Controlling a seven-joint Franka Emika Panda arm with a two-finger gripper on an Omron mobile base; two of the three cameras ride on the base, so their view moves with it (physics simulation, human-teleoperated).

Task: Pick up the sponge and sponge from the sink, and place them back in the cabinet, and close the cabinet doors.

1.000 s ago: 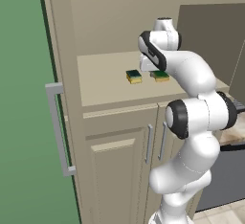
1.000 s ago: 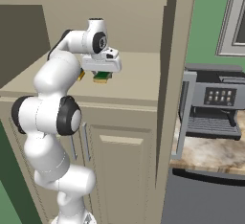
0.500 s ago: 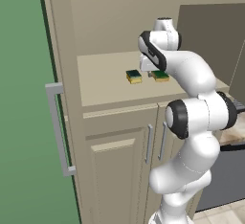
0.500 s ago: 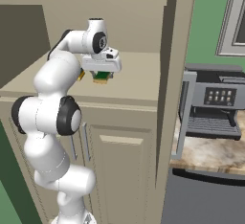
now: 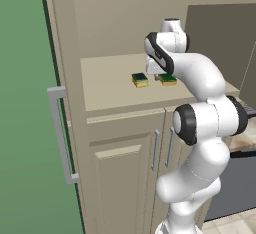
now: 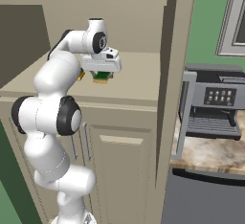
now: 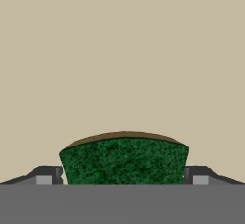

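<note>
Spread wider since before: end effector (image 7: 123, 180) | sponge (image 7: 124, 161) between its tips, on cabinet (image 5: 107, 85) shelf

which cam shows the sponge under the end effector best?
Hand view: the sponge sits large and centred between the finger tips, its green scrub face and brown upper edge clear on the beige shelf. In the left base view it is small, half behind the arm. In the right base view it just peeks below the end effector.
</note>
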